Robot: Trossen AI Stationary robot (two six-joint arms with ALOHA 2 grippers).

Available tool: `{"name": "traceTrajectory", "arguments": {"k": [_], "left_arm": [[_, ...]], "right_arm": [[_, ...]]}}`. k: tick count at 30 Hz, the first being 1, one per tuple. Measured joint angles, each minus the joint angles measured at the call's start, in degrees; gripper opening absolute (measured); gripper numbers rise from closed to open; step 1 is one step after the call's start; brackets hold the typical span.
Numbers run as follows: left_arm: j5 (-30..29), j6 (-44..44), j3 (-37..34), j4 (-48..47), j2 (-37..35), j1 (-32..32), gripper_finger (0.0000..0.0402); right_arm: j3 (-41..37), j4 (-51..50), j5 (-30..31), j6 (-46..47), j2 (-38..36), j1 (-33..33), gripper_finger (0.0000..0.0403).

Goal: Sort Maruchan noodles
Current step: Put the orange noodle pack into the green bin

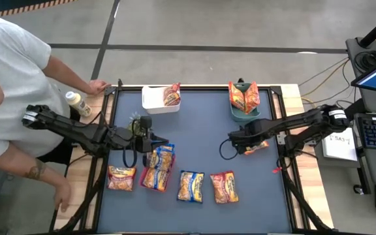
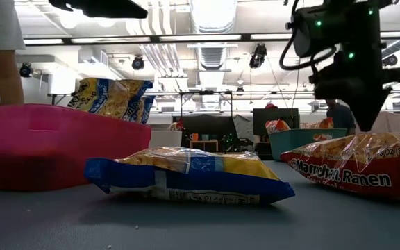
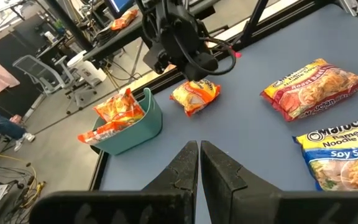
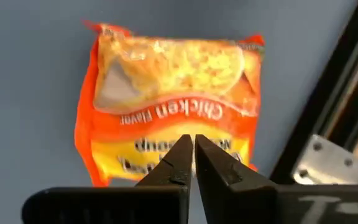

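An orange chicken-flavour noodle packet (image 4: 166, 106) lies flat on the blue mat at the right (image 1: 257, 147). My right gripper (image 4: 192, 140) points down over its printed face, shut. My left gripper (image 3: 199, 147) is shut and holds nothing; it hangs above the red tray (image 1: 150, 181), where blue-trimmed packets (image 1: 160, 163) lie. Loose on the mat lie a red-trimmed packet (image 1: 121, 177), a blue soy-sauce packet (image 1: 190, 186) and a red beef packet (image 1: 224, 187). My right gripper comes at the orange packet from above, its shut fingertips (image 4: 182, 149) over the lettered lower half of the packet's face (image 4: 166, 115). Whether they touch the wrapper, I cannot tell. The packet lies flat on the mat.
A teal bin (image 1: 245, 112) with orange packets (image 1: 243, 96) stands at the far right, a white tray (image 1: 154, 99) with one packet (image 1: 172, 95) at the far left. A person stands at the table's left, one hand (image 1: 98, 86) on its far corner. Beside my left arm stands a small green plant (image 1: 136, 124).
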Motion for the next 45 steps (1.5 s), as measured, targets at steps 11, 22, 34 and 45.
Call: {"name": "traceTrajectory", "arguments": {"k": [11,22,34,45], "left_arm": [[0.0,0.0,0.0,2.7,2.3,0.1,0.0000],[0.0,-0.3,0.0,8.0,7.1,0.7,0.0000],[3.1,-1.3,4.8,14.4,20.4,5.7,0.0000],[12.0,-1.8,12.4,6.2,31.1,11.1,0.0000]], "right_arm": [[-5.6,34.0,-2.9,-9.0,1.0,-1.0,0.0009],[-1.8,40.8,-1.2,-20.5,-6.5,-1.7,0.0008],[-5.3,41.5,-3.1,-19.3,-6.4,-1.5,0.0008],[-13.8,56.9,-3.5,-18.1,-6.4,-1.2,0.0009]]}}
